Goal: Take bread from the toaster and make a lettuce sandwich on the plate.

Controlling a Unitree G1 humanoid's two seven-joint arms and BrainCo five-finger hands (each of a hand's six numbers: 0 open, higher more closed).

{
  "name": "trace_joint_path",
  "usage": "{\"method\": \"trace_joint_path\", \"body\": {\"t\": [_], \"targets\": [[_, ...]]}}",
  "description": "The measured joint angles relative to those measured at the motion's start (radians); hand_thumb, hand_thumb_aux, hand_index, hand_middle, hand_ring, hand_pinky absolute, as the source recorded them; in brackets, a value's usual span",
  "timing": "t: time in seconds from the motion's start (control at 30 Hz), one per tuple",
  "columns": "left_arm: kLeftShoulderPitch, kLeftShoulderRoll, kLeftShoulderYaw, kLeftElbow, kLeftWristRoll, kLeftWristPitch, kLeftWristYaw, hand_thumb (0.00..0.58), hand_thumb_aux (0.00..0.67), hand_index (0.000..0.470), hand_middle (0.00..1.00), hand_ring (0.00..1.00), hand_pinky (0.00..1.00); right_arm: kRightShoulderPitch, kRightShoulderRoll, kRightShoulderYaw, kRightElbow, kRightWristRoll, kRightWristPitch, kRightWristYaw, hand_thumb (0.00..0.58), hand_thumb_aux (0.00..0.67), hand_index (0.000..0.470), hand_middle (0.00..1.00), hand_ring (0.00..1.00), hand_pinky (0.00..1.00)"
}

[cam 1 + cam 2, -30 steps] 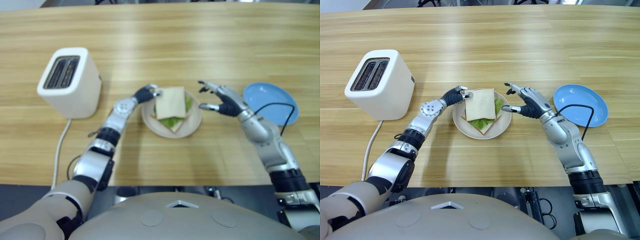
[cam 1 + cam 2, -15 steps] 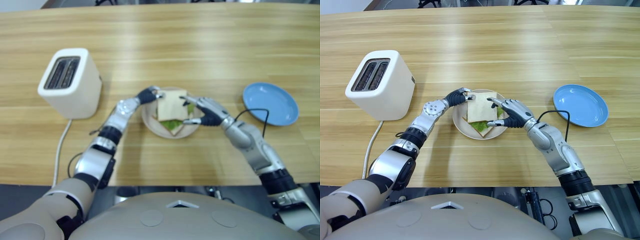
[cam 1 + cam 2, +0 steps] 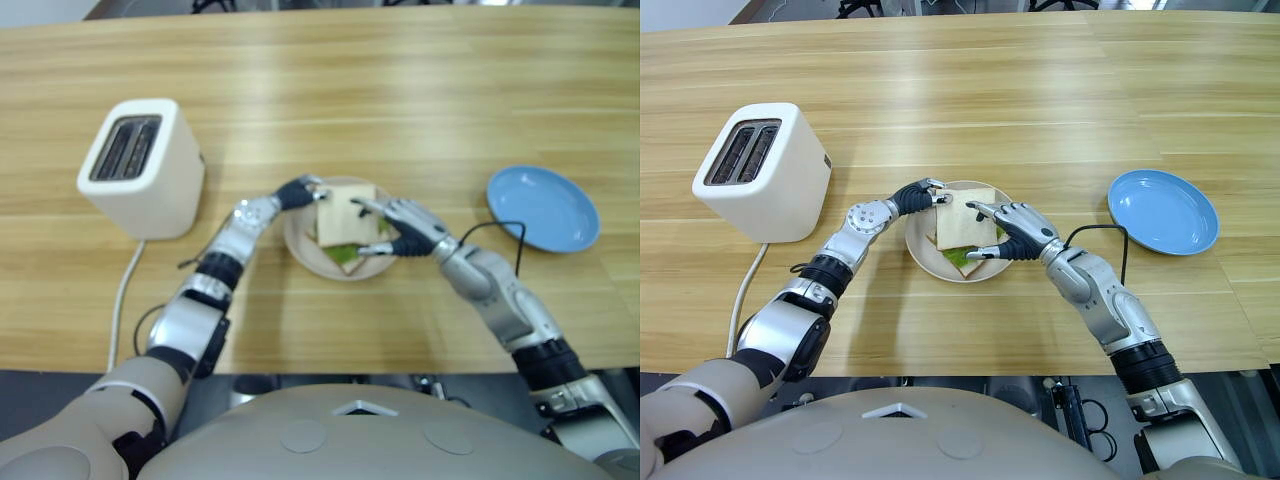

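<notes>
We look down on a light wooden table (image 3: 1040, 100). Nearest to us, in the lower left of the frame, a pale power cord (image 3: 744, 293) trails from the table's near edge up toward the toaster.

At the centre sits a round beige plate (image 3: 925, 255) with the sandwich on it. A bottom slice lies under green lettuce (image 3: 958, 258), which peeks out at the near edge, and a top bread slice (image 3: 958, 222) lies over the lettuce.

The right hand (image 3: 1018, 232) comes in from the lower right and lies over the right side of the sandwich. Its fingers are curved around the top bread slice, one fingertip on the slice's upper face and the thumb at its near edge, not yet grasping it. A thin black cable (image 3: 1102, 230) loops just behind the right wrist.

The left hand (image 3: 912, 196) comes in from the lower left, and its fingertips are closed on the slice's far left corner.

To the right, well apart from the sandwich, lies a blue plate (image 3: 1162, 210). At the left, slightly farther back, stands a white toaster (image 3: 762, 175) with two dark slots on top.
</notes>
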Motion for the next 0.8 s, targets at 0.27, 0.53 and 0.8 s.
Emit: {"method": "trace_joint_path", "body": {"t": [0.27, 0.53, 0.8], "targets": [[0.042, -0.003, -0.046, -0.020, 0.001, 0.025, -0.044, 0.580, 0.670, 0.460, 1.00, 1.00, 1.00, -0.013, 0.027, 0.024, 0.002, -0.030, 0.000, -0.010, 0.000, 0.000, 0.000, 0.26, 0.26, 0.26], [0.042, 0.002, -0.068, -0.035, 0.002, 0.035, -0.054, 0.580, 0.670, 0.460, 1.00, 1.00, 1.00, -0.019, 0.078, 0.091, 0.046, -0.048, -0.010, -0.042, 0.000, 0.000, 0.000, 0.25, 0.25, 0.25], [0.041, 0.003, -0.073, -0.033, 0.011, 0.038, -0.025, 0.580, 0.670, 0.460, 1.00, 1.00, 1.00, -0.006, 0.062, 0.109, 0.054, -0.061, -0.019, -0.074, 0.000, 0.000, 0.000, 0.26, 0.26, 0.26]]}}
